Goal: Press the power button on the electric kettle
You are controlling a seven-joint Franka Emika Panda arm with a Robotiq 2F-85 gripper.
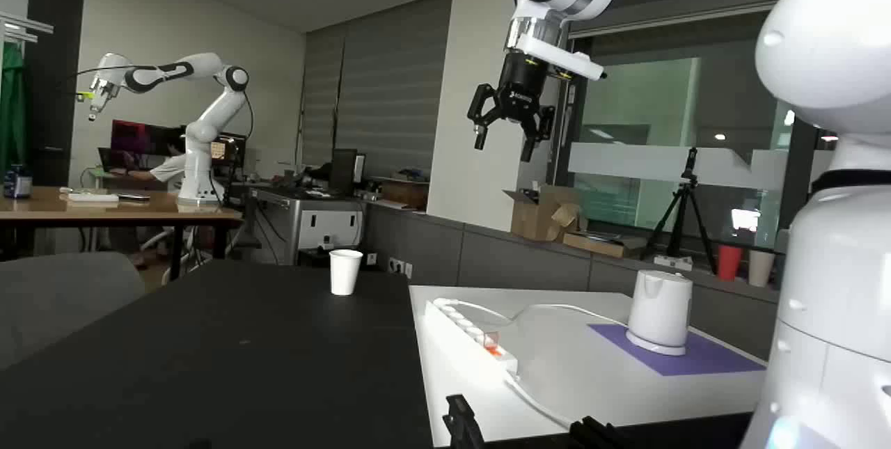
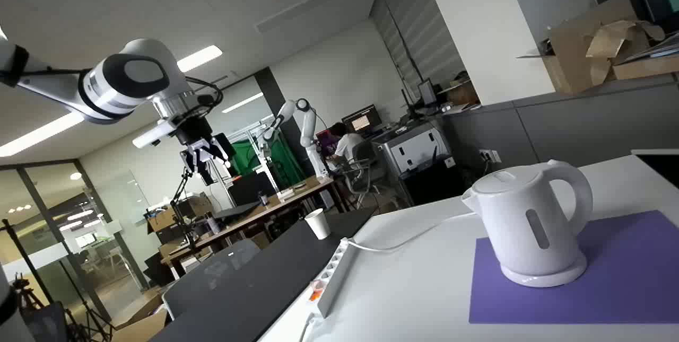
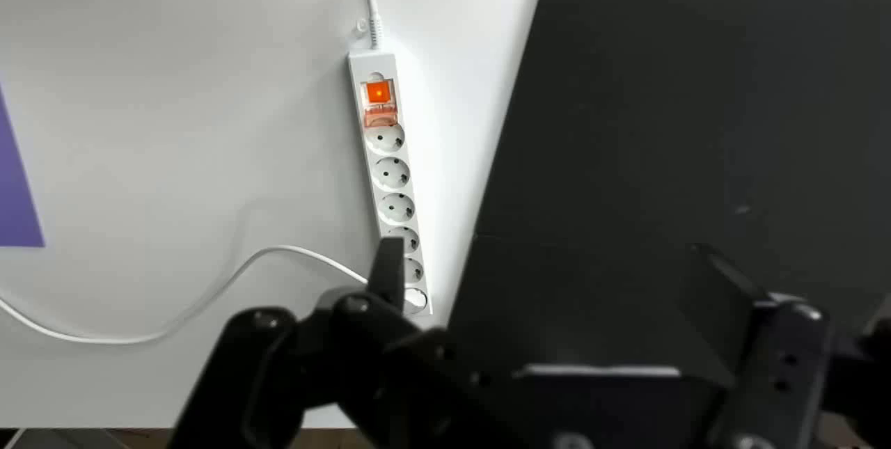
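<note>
Claw (image 1: 504,146), in an exterior view, hangs high with its jaws spread and nothing between them. Well apart from it, the electric kettle (image 1: 660,310) stands upright on its base (image 1: 656,347), on a purple mat (image 1: 717,358) on the white table (image 1: 571,365). A paper cup (image 1: 344,273) stands on the black table (image 1: 209,358); whether it holds anything cannot be told.

In an exterior view the kettle's lid (image 2: 506,178) is closed, so its contents are hidden, and the dark window (image 2: 537,229) gives no readable level. Little water would likely leave it light, and a sideways push could slide it or rock it off its base. No power button can be made out; a press aimed by guess might land on the handle (image 2: 582,196) instead. Behind, crumpled brown paper (image 2: 612,42) sticks out of a cardboard box (image 2: 575,69).

In the wrist view the kettle is not in sight; just a corner of the mat shows at the left edge, so steering by this camera alone risks a miss. A power strip (image 3: 394,191) lies on the white table, its orange switch (image 3: 378,92) lit; pressing that by mistake would probably cut the power. A white cord (image 3: 125,341) runs from the strip's end, and a low pass of the claw could hook it and drag the kettle.
</note>
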